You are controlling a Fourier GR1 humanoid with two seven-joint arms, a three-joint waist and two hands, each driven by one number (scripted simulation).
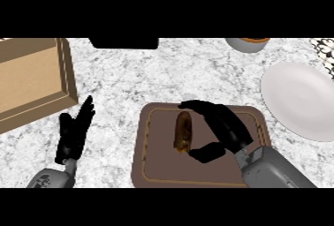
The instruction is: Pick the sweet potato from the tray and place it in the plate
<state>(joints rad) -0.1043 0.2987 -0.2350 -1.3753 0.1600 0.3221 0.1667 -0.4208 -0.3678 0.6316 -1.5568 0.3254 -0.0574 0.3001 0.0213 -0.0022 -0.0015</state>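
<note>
A: Quick pass. Where's the sweet potato (183, 131)?

B: Centre of the frame, lying lengthwise on the brown tray (163, 170), which sits lower centre on the marble counter (143, 75).

A: Right hand (225, 126)?

B: Over the tray's right half, forearm coming in from the lower right. Fingers arch over the top end of the sweet potato, thumb sits by its bottom end. Hand is cupped around it from the right, partly closed. Can't tell whether it actually touches; the sweet potato looks flat on the tray.

A: Left hand (73, 132)?

B: Lower left of the frame, left of the tray, fingers straight and pointing up. Open, holding nothing, resting.

A: Plate (300, 99)?

B: White, right edge of the frame, upper right of the tray, partly cut off. Well apart from the sweet potato.

A: Other stuff?

B: Wooden box (32, 77) upper left. Black object (124, 43) at top centre, cut off. Grey bowl-like thing (248, 44) with an orange rim at top right, cut off too. Patterned item (324, 46) in the far upper right corner, can't tell what.
</note>
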